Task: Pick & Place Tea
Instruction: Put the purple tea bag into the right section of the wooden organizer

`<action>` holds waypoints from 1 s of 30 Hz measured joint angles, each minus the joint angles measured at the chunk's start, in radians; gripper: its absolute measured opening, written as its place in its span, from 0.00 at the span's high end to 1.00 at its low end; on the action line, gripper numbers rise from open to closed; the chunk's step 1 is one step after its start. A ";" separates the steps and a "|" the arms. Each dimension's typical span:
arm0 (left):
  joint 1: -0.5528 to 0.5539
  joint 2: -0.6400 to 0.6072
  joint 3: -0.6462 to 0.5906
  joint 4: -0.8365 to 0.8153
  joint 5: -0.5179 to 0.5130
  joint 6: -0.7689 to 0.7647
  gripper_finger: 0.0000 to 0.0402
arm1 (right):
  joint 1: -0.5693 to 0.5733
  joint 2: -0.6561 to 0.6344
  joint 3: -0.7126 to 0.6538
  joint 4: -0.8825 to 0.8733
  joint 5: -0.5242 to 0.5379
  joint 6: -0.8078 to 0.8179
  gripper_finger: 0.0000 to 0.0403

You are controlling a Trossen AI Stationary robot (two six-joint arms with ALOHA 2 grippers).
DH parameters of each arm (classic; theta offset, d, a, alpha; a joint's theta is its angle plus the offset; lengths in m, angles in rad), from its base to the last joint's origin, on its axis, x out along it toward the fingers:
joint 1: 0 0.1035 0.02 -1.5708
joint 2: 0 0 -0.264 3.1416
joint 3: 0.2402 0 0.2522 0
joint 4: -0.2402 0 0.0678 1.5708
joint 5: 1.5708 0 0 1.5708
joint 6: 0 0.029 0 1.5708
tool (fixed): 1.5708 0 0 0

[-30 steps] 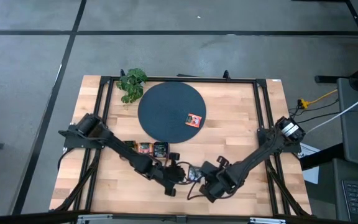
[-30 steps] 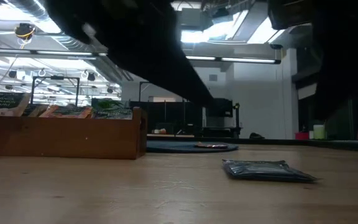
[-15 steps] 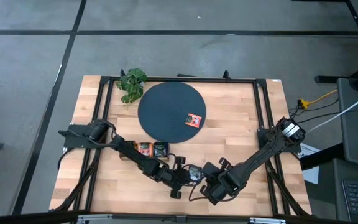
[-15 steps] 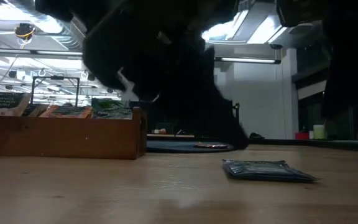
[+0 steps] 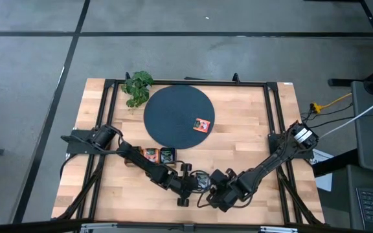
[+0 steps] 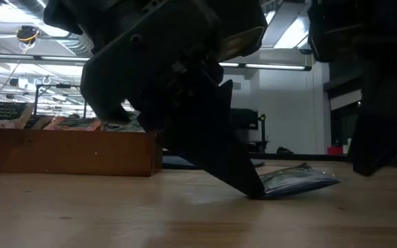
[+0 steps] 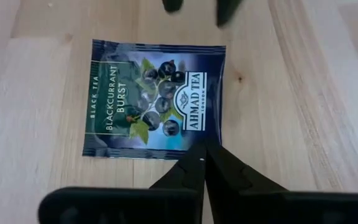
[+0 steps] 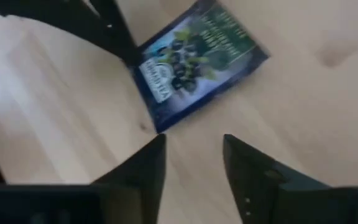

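— What has changed at the near edge of the table?

— The left gripper (image 7: 202, 155) has been lowered onto the blackcurrant tea sachet (image 7: 154, 99); half a second ago it was still held above it. Its fingers are pressed together, their tips set at the sachet's left edge in the low view, where its far side is now lifted slightly off the wooden table (image 5: 251, 136).

— Is the sachet gripped?

— That cannot be told; nothing is seen clamped between the tips.

— And the right gripper (image 8: 194, 155)?

— It is held just beside the sachet, fingers parted, empty. One orange-red sachet (image 5: 203, 123) already lies on the dark disc (image 5: 173, 115).
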 joint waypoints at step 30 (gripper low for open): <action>-0.007 0.003 -0.007 0.040 -0.041 0.008 0.98 | -0.025 0.000 -0.226 0.528 0.160 -0.051 0.94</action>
